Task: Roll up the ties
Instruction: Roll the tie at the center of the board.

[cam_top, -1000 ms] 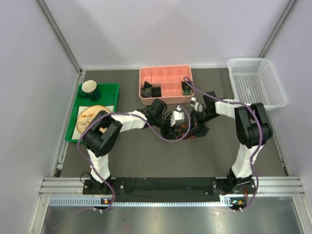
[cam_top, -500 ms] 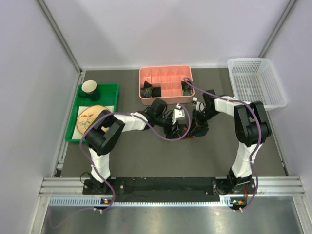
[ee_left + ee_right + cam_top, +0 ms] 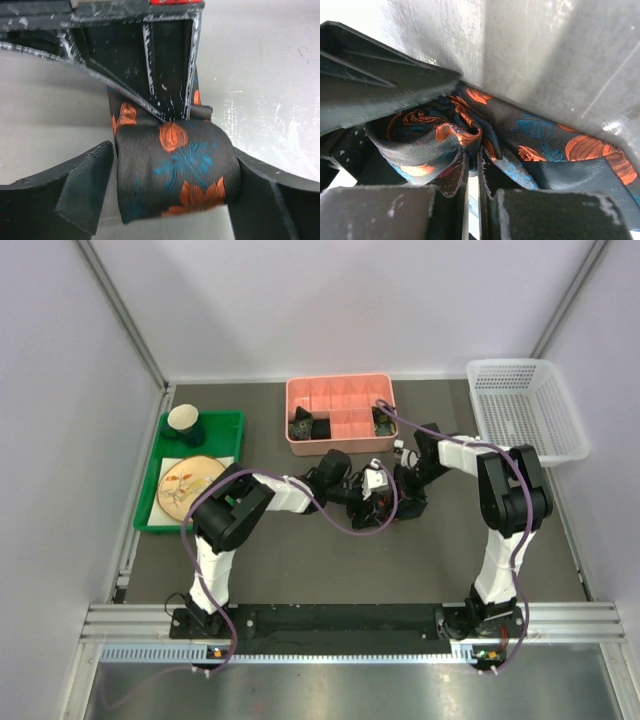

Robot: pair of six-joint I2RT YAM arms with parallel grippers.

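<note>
Noting risk: left gripper [image 3: 172, 167] stands spread, jaws flanking the rolled black necktie with orange blossoms and teal leaves [image 3: 192, 165] on the grey tabletop [image 3: 265, 70]; unclamped, the coil could spring loose. Likewise the right gripper [image 3: 472, 167], pressed together at the coil's core, might drag layers open if withdrawn. Roll looks compact, flat tail running out from it.

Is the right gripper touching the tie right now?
Touching. The right wrist view shows the tie coiled tight against the right gripper at its shut fingertips.
</note>
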